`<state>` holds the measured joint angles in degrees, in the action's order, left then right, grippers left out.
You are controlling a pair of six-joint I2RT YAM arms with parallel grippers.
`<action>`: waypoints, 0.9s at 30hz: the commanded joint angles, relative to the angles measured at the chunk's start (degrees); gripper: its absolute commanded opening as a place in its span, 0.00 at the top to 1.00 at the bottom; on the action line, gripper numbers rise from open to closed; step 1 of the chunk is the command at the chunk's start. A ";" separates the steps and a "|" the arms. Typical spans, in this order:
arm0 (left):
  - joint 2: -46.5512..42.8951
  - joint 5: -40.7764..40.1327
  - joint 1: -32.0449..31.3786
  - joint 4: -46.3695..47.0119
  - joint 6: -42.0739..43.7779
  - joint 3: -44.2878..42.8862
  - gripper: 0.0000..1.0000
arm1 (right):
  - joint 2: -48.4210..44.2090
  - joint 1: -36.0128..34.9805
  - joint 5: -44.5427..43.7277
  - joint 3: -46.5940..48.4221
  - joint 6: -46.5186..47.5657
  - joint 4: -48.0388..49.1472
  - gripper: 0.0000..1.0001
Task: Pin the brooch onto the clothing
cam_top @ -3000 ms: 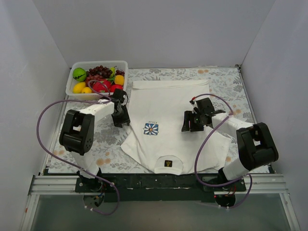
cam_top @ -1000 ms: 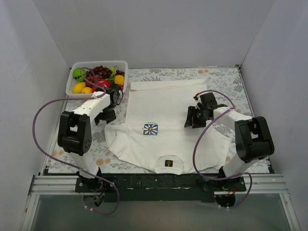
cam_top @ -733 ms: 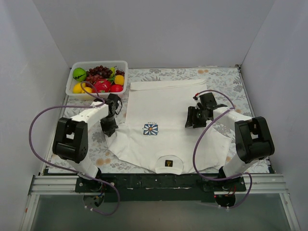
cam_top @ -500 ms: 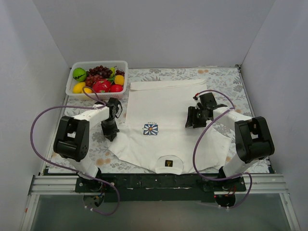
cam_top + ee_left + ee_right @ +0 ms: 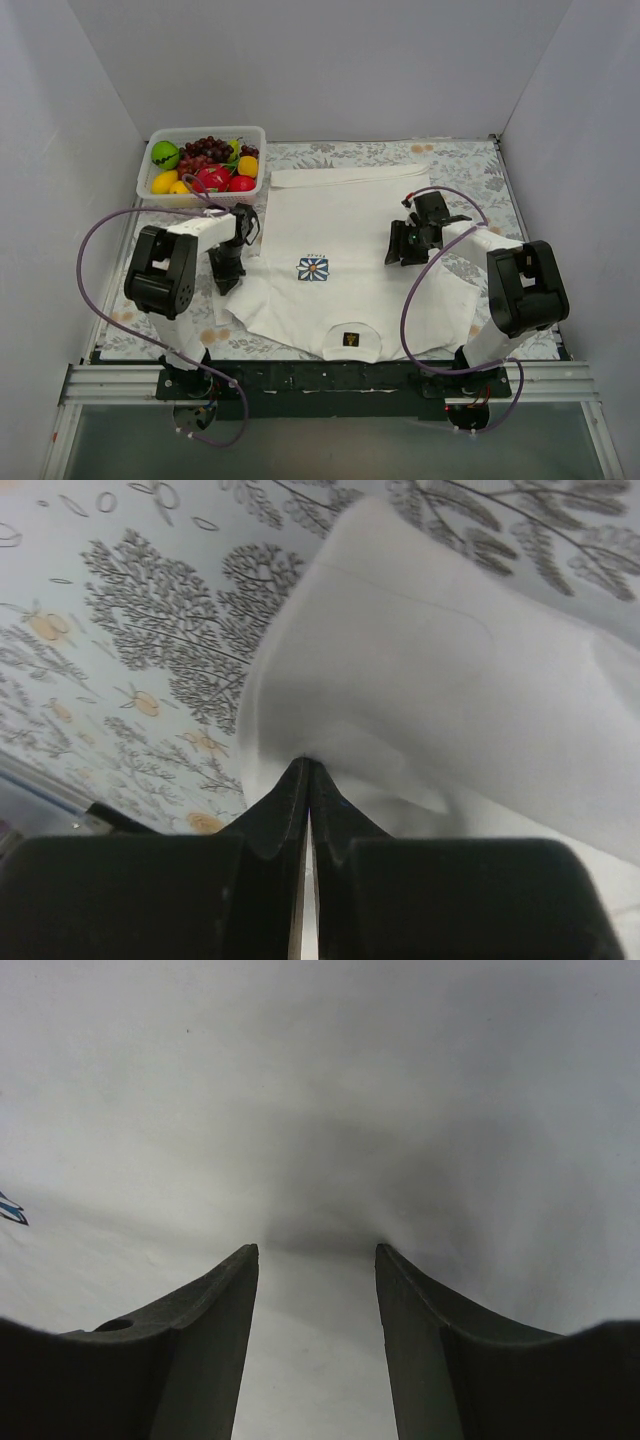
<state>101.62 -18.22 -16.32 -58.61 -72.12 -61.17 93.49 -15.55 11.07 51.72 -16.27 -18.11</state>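
The white T-shirt [image 5: 340, 225] lies flat on the table, with its daisy print [image 5: 314, 268] on the chest and its dark neck label [image 5: 348, 339] at the near edge. My left gripper [image 5: 227, 282] is shut on a fold of the left sleeve [image 5: 420, 670]; its jaws stand together with fabric between the tips [image 5: 305, 764]. My right gripper [image 5: 396, 252] is open, its tips resting on the shirt's right side [image 5: 316, 1250] with nothing between them. A bit of the daisy print [image 5: 8, 1210] shows at the left edge of the right wrist view. The brooch is out of view.
A clear plastic basket [image 5: 205, 129] of fruit stands at the back left, just behind my left arm. The floral tablecloth [image 5: 460, 165] covers the table. White walls close in the left, back and right sides.
My left gripper has moved from near the basket toward the near edge, dragging the left sleeve with it. The right gripper has stayed almost still on the shirt.
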 commanded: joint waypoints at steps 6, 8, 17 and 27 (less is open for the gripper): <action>8.23 -20.00 0.50 -7.48 -3.56 -7.72 1.00 | 4.50 0.26 -7.55 -1.36 2.47 -2.28 0.40; 10.25 -23.35 0.50 -8.97 -4.08 -9.23 1.00 | 4.50 0.26 -7.73 -1.10 2.56 -2.54 0.40; 5.45 -24.00 -1.96 -7.49 -0.59 -19.68 1.00 | 0.83 0.08 -7.29 0.48 3.97 -4.22 0.41; -2.48 8.51 -7.15 6.83 4.45 -15.31 1.00 | -6.04 -7.99 -6.51 5.23 5.20 -9.31 0.43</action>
<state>101.03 -25.52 -21.50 -57.69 -68.38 -80.14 90.83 -19.49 5.23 53.34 -12.73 -24.45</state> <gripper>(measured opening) 0.008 0.575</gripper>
